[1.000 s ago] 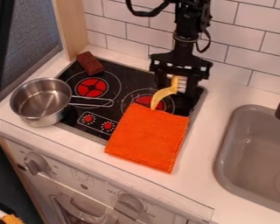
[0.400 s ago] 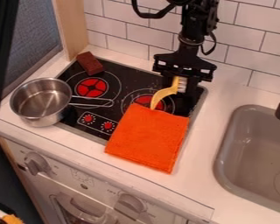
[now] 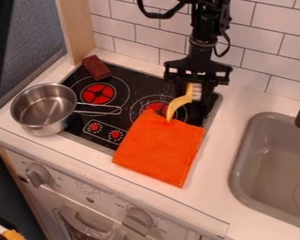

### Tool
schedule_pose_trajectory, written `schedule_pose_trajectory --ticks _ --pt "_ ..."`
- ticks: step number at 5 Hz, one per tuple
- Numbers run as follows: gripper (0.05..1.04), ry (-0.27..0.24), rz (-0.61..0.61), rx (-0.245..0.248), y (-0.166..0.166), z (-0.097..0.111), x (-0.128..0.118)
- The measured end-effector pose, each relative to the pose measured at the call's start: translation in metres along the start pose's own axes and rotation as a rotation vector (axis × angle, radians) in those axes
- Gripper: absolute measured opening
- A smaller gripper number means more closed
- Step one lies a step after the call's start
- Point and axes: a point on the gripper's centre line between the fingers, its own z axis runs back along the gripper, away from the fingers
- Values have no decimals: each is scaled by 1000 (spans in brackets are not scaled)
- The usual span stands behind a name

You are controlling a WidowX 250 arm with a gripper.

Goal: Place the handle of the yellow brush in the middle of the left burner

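Pinching the yellow brush (image 3: pixel 179 101) near its bristled head, the gripper (image 3: pixel 194 99) hung down beyond the wall-side edge of the orange cloth (image 3: pixel 159 150). The brush slanted from between its fingers toward the cloth, its handle end touching that same edge.

The cloth lay partly on the black stove (image 3: pixel 131 82) and partly on the white counter (image 3: pixel 215 173). Just past its wall-side edge, partly behind the brush, was the right burner (image 3: pixel 157 108). The left burner (image 3: pixel 98 93) sat beyond the cloth, toward the upper left in the camera view; farther from the cloth in that direction lay a dark red block (image 3: pixel 97 68).

A steel pot (image 3: pixel 45 110) stood well to the cloth's left, its handle pointing toward the cloth. Two red dials (image 3: pixel 116 135) were beside the cloth's left edge. To the cloth's right, apart from it, was the gray sink (image 3: pixel 237 161).
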Motion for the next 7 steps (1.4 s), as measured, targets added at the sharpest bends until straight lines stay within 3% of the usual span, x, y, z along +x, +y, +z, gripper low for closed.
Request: schedule_pose_trajectory --ticks 2,3,5,6,7 --pt "562 -47 401 -152 33 42 26" --pt "562 -75 502 -139 55 52 36" --pt "562 -112 783 -106 131 52 58" --pt "562 -125 872 -85 149 51 61" --pt "562 -108 940 -41 166 30 62"
